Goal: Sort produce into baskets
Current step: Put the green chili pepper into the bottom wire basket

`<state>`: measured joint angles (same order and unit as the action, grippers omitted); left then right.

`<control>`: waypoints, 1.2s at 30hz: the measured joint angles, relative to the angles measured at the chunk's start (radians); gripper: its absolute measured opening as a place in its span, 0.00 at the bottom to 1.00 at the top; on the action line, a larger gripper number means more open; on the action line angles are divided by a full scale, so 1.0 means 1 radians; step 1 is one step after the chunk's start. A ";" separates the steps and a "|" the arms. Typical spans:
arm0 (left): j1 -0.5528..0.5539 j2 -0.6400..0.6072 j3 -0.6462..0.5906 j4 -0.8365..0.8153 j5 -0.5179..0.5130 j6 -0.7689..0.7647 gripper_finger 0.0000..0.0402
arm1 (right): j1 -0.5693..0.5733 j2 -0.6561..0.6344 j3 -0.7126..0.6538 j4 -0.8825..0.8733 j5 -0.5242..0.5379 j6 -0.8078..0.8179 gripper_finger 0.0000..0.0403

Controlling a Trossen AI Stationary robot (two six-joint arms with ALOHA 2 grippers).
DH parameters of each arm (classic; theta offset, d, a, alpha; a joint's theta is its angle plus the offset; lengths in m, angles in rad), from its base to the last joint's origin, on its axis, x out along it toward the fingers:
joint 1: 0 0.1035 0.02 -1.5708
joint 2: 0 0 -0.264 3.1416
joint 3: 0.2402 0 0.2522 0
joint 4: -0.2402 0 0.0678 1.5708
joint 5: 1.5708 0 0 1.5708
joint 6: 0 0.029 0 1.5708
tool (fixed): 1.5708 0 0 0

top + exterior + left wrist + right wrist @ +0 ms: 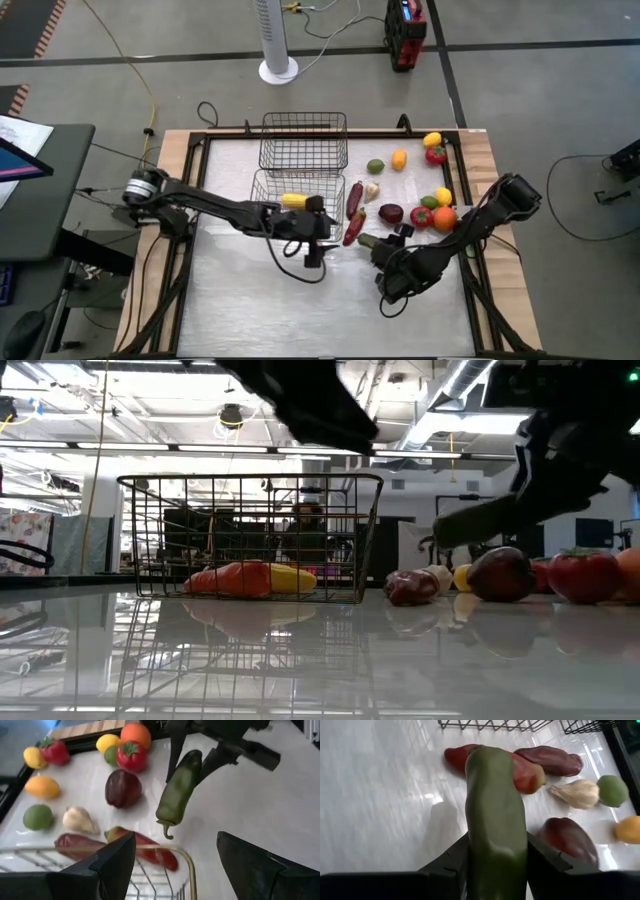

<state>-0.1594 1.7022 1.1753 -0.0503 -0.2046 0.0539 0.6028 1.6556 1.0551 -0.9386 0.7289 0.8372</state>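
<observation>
R gripper (pixel 192 757) is clamped on a long green pepper (pixel 495 815), gripping its upper end; the stem end hangs down twd the table, just right of the near basket (pixel 268 182). From the left wrist view the pepper looks lifted, but can't be sure its tip is clear of the surface. L gripper (pixel 315 236) sits at the near basket's right near corner, fingers spread wide, holding nothing.

Near basket already has corn (pixel 294 200) and a red pepper; far basket (pixel 304 140) looks empty. Rest of produce loose on the right: two red peppers (pixel 354 196), garlic (pixel 79 819), dark red one (pixel 123 787), lime (pixel 375 166), tomatoes (pixel 131 756), etc.

Risks, imo:
- Grip is near one end of a smooth, long pepper, so it could swing or slip out on a fast move.
- Hanging tip may catch the basket rim if carried in low.
- L gripper is close to the route into the basket, so arms could bump.
</observation>
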 joint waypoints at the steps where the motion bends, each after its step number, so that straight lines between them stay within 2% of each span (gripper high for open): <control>1: -0.001 0.018 0.019 -0.001 -0.001 0.013 0.67 | 0.003 -0.008 0.007 -0.011 0.000 0.000 0.41; 7: -0.021 0.084 0.112 -0.008 -0.043 0.114 0.67 | 0.007 -0.100 0.032 -0.008 0.033 -0.030 0.40; 13: -0.025 0.084 0.129 0.051 -0.051 0.152 0.67 | 0.002 -0.173 0.032 0.082 0.035 -0.148 0.45; 17: -0.014 0.085 0.129 0.096 0.013 0.146 0.67 | -0.005 -0.191 0.032 0.146 0.036 -0.218 0.44; 24: -0.006 0.127 0.134 0.134 0.057 0.145 0.67 | -0.017 -0.198 0.032 0.178 0.040 -0.262 0.43; 30: -0.006 0.154 0.130 0.099 0.014 0.148 0.67 | -0.024 -0.198 0.032 0.197 0.043 -0.282 0.43; 33: -0.006 0.153 0.131 0.097 0.009 0.148 0.64 | -0.025 -0.198 0.032 0.217 0.050 -0.294 0.43; 36: -0.005 0.153 0.131 0.099 0.004 0.155 0.56 | -0.031 -0.198 0.032 0.224 0.051 -0.297 0.43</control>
<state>-0.1646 1.8552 1.3064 0.0487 -0.2005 0.2093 0.5720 1.4578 1.0874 -0.7147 0.7803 0.5404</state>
